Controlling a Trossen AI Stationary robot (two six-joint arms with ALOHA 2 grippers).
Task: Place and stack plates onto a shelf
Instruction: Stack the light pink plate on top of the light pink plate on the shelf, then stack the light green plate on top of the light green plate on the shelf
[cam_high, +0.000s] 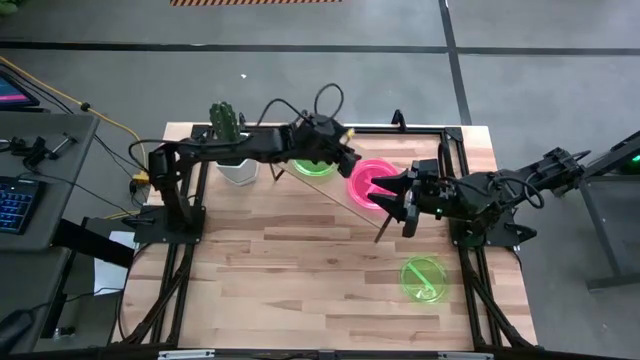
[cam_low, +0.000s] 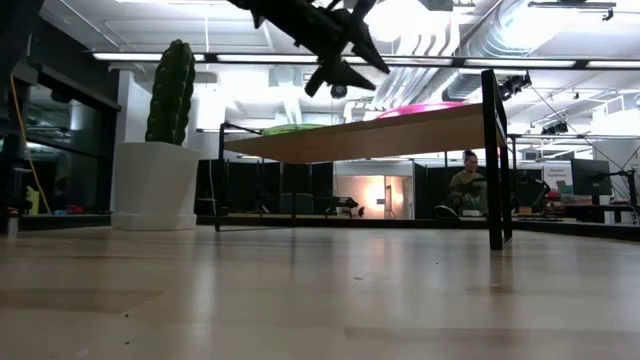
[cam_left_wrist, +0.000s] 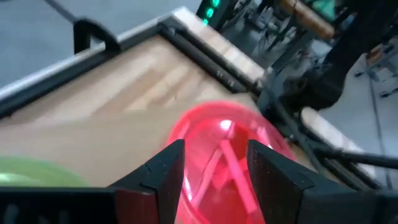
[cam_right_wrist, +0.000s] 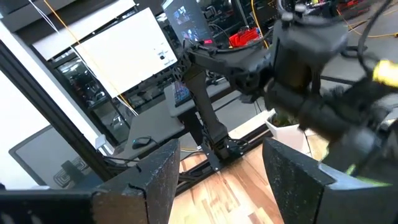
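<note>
Left gripper open, empty, above shelf between green plate and pink plate; right gripper open over pink plate's edge.

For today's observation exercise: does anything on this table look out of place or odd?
One green plate lies alone on the tabletop, off the shelf, while a pink plate and another green plate already sit on it. Otherwise nothing looks spilled or damaged. Both the left gripper and right gripper hover there, open.

left arm: reaching across upper centre, left gripper fingers parted | right arm: centre right, right gripper fingers parted
</note>
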